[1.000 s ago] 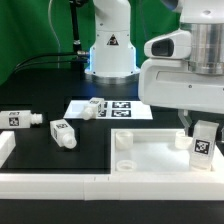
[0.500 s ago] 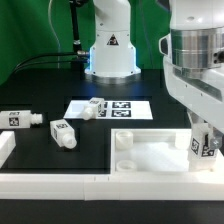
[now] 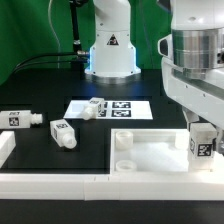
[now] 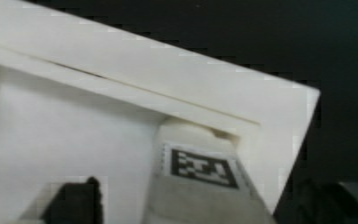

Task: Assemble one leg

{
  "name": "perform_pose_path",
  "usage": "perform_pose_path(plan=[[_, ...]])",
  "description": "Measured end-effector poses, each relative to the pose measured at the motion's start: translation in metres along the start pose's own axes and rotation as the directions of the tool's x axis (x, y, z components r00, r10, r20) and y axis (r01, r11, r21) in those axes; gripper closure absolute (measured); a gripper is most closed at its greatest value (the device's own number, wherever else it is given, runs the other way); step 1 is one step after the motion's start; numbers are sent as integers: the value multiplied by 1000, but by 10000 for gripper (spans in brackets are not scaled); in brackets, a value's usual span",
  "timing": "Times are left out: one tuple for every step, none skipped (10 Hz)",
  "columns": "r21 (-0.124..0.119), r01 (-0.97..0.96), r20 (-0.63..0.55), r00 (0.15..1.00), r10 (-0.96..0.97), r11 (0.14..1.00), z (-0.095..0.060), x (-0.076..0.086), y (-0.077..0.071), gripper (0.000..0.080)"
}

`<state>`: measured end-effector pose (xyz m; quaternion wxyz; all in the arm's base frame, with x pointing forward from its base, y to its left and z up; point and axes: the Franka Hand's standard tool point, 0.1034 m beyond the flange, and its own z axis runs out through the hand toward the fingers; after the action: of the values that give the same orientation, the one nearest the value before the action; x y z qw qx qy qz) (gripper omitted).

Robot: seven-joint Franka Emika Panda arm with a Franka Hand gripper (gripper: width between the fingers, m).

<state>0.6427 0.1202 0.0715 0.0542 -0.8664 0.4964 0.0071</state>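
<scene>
My gripper is open around a white leg with a square tag on its side. The leg stands upright at the corner of the large white panel on the exterior view's right. In the wrist view the leg points at the panel's corner, between my dark fingers. Three more legs lie on the black table: one at the exterior view's left, one beside it, and one on the marker board.
The marker board lies behind the panel. The robot's base stands at the back. A white rail runs along the table's front and left side. A socket shows at the panel's near-left corner.
My wrist has turned about the leg since a second ago. The leg has stayed in place at the panel's corner. It has turned slightly in the last half second.
</scene>
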Motion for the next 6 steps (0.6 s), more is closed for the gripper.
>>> perform_pose_path(plan=[[-2, 199, -5, 980, -199, 980, 0, -1, -1, 179], [-4, 303, -5, 953, -303, 953, 1, -2, -1, 158], [-6, 327, -7, 945, -327, 945, 1, -1, 0, 152], [-7, 406, -7, 914, -407, 914, 1, 0, 0, 152], [-7, 469, -6, 883, -469, 883, 1, 0, 0, 150], [-21, 600, -14, 800, -600, 800, 0, 4, 1, 150]])
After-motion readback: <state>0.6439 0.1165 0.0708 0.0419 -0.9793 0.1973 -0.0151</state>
